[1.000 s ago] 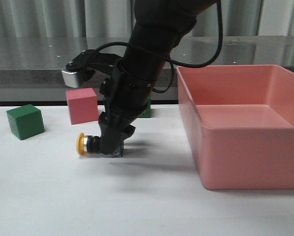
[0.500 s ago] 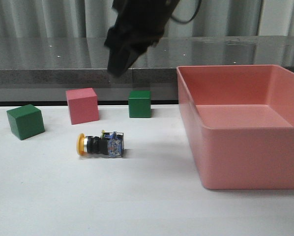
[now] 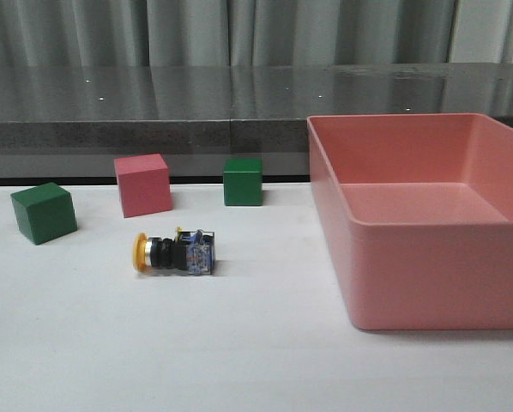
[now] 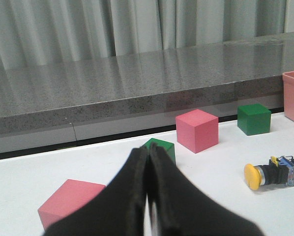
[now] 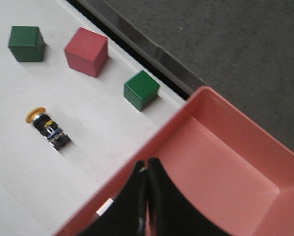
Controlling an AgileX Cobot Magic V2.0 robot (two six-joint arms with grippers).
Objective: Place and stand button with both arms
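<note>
While button (image 3: pixel 173 254) lies sideways, long axis left-right, yellow cap leftward, both arms' jaws closed, empty.

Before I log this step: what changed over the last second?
The arm that was gripping the button let go, rose and left the front view. The button stayed lying on its side, cap pointing left. Cubes and bin did not move.

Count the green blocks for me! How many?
2. One green block sits far left; the other is behind the button, right of the pink block.
</note>
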